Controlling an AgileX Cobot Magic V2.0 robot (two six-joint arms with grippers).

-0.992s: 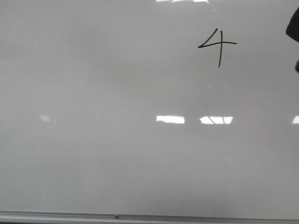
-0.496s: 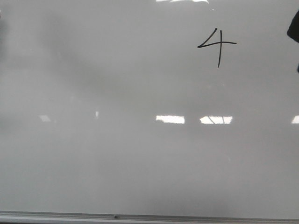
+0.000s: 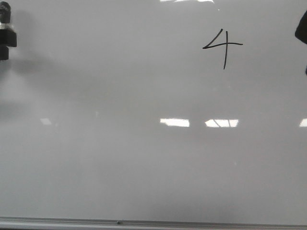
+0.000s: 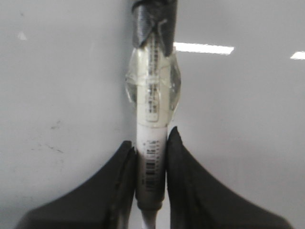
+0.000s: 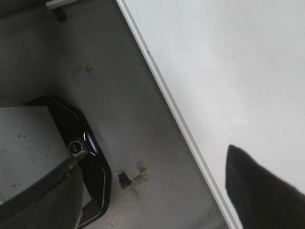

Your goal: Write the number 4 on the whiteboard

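The whiteboard (image 3: 144, 163) fills the front view, with its silver frame along the near edge. A small black number 4 (image 3: 223, 47) is drawn at the upper right. My left gripper (image 4: 151, 143) is shut on a white marker (image 4: 151, 100) with a black taped tip, held over the board. The marker's end shows at the far left edge of the front view (image 3: 5, 28). My right gripper (image 5: 152, 191) is open and empty, over the board's frame edge (image 5: 176, 114) and the floor beside it. A dark part of the right arm shows at the front view's right edge (image 3: 302, 28).
Bright rectangular light reflections (image 3: 175, 122) lie across the board's middle. In the right wrist view a black-edged grey base (image 5: 71, 143) stands on the grey floor (image 5: 124, 95) beside the board.
The marker in my left gripper has come into the front view at the far left edge. The number 4 and the right arm have not changed.
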